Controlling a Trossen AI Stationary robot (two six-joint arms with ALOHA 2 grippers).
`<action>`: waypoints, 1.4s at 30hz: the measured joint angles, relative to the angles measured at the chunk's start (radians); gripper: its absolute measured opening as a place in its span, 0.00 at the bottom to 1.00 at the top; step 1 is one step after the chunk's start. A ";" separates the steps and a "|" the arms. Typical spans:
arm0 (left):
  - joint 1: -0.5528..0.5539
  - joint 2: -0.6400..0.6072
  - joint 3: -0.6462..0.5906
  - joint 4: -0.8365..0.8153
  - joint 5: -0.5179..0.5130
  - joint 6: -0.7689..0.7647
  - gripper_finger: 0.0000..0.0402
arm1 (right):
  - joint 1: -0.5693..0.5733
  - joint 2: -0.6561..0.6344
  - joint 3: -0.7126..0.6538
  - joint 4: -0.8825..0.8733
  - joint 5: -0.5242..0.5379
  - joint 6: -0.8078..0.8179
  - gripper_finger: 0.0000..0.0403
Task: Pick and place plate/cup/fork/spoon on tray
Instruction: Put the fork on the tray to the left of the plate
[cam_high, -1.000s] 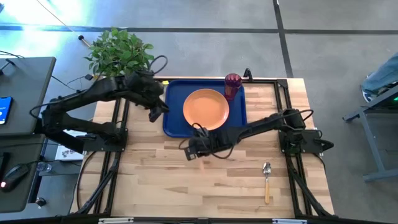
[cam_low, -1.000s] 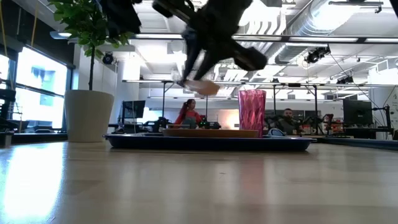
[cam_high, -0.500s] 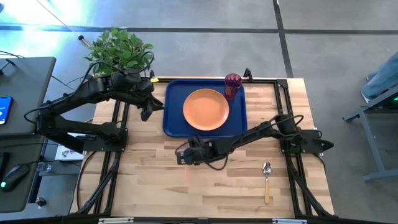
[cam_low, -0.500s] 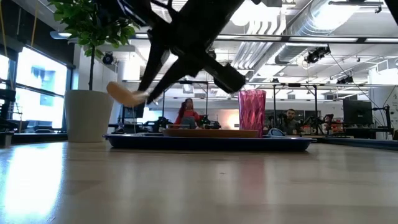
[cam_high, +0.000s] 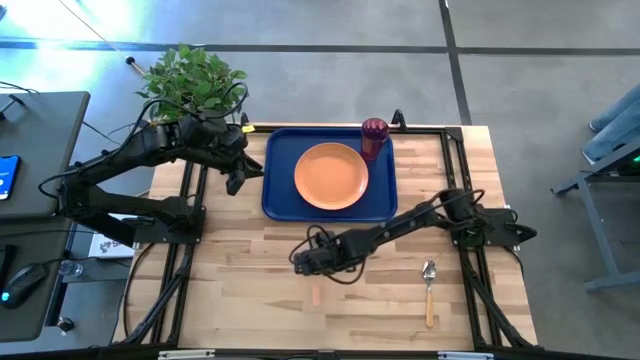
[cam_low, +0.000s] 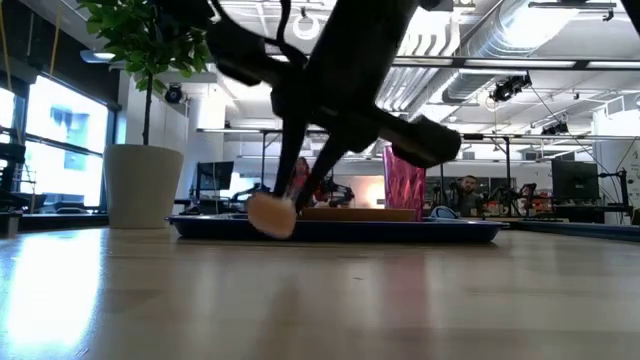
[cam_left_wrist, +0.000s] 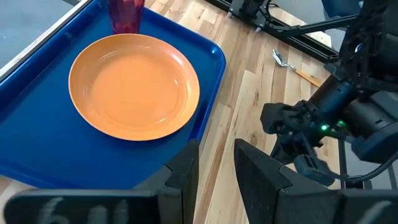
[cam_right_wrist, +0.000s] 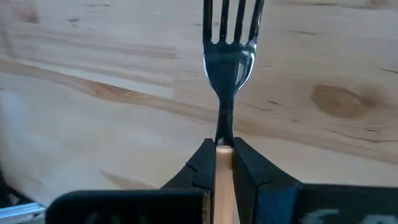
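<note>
Gripping fork (cam_right_wrist: 231, 59) handle (right wrist only) right gripper (cam_right_wrist: 223, 163)

A leafy plant (cam_high: 192, 80) is standing in a pale pot (cam_low: 143, 186) at the table's (cam_high: 250, 300) far left corner. Two people (cam_low: 462, 192) are sitting in the room behind.

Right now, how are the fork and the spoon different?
The fork is clamped at its handle by the right gripper, held off the table; the spoon lies loose on the wood near the right arm's base. The fork ends in tines, the spoon in a rounded bowl. Both have metal heads, light wooden handles, and neither is on the tray.
</note>
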 joint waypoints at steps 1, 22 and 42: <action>0.000 0.000 0.000 0.000 0.000 0.000 0.22 | -0.001 0.007 0.000 -0.004 -0.005 0.001 0.03; 0.000 0.000 0.000 0.000 0.000 0.000 0.22 | -0.016 0.035 0.000 -0.054 -0.019 0.054 0.03; 0.000 0.000 0.000 0.000 0.001 0.020 0.22 | -0.024 0.035 0.000 -0.067 -0.011 0.055 0.15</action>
